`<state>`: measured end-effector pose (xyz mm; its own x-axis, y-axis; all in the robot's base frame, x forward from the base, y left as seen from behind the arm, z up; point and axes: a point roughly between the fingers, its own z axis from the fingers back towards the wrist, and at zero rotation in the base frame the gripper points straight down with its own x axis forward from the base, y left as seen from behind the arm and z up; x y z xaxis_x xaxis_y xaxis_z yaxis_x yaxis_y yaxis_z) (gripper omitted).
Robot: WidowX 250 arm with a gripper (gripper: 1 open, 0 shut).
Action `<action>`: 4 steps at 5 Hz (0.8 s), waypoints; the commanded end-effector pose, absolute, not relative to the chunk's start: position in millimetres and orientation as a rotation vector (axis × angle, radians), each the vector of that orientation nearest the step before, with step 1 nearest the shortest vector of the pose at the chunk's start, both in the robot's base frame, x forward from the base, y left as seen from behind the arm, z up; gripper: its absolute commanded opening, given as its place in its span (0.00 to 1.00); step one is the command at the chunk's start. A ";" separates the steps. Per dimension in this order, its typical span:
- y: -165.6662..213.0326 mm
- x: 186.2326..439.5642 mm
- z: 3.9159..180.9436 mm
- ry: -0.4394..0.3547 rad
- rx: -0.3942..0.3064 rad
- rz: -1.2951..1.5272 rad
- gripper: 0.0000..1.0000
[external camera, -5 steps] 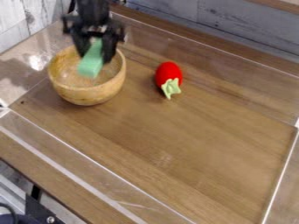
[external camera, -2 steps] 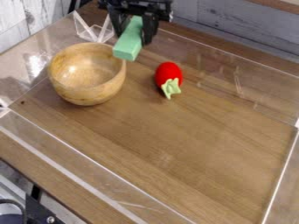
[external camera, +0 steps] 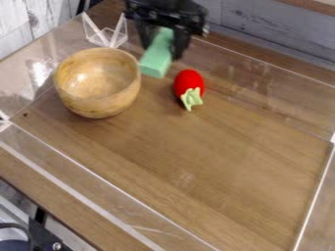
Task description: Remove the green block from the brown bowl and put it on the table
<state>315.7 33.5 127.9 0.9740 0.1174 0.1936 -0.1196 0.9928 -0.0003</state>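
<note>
My black gripper (external camera: 165, 37) hangs at the top middle of the view, shut on the upper end of the green block (external camera: 159, 57). The block is a light-green bar that slants down and to the left from the fingers, its lower end close to the table (external camera: 210, 157) just right of the brown bowl (external camera: 97, 82). I cannot tell whether that lower end touches the tabletop. The wooden bowl stands at the left with nothing in it.
A small red toy with a green stem (external camera: 190, 86) lies just right of the block. Low clear plastic walls (external camera: 281, 61) edge the tabletop on all sides.
The gripper lifted the green block out of the bowl, carried it right, and has since come lower beside the bowl. The bowl and red toy have not moved.
</note>
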 end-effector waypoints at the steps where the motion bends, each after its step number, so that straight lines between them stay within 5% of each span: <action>1: 19.3 320.3 147.7 -0.291 0.019 0.090 0.00; 4: 11.7 320.7 140.3 -0.328 0.030 0.016 0.00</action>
<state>318.0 15.1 121.9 0.9645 0.0311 0.2623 -0.0381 0.9990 0.0216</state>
